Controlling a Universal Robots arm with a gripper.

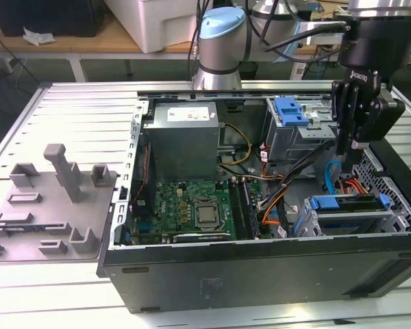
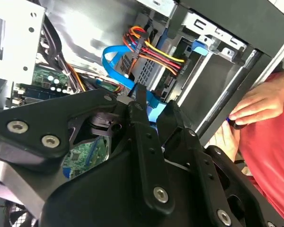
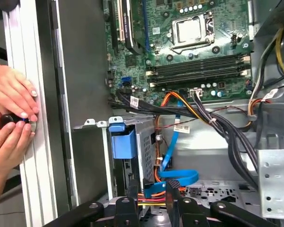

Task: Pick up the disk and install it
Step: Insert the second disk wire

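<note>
**Gripper low inside the open case, nothing held**

I see the open computer case (image 1: 260,267) on the slotted table (image 1: 75,116). My gripper (image 1: 344,154) hangs inside it beside the lower drive cage (image 1: 349,216), where the disk (image 1: 347,203) sits with its blue rail showing. The fingers (image 2: 143,124) stand narrowly apart and empty over a blue cable (image 3: 173,175). A person's hands (image 3: 9,120) rest on the table's edge.
</note>
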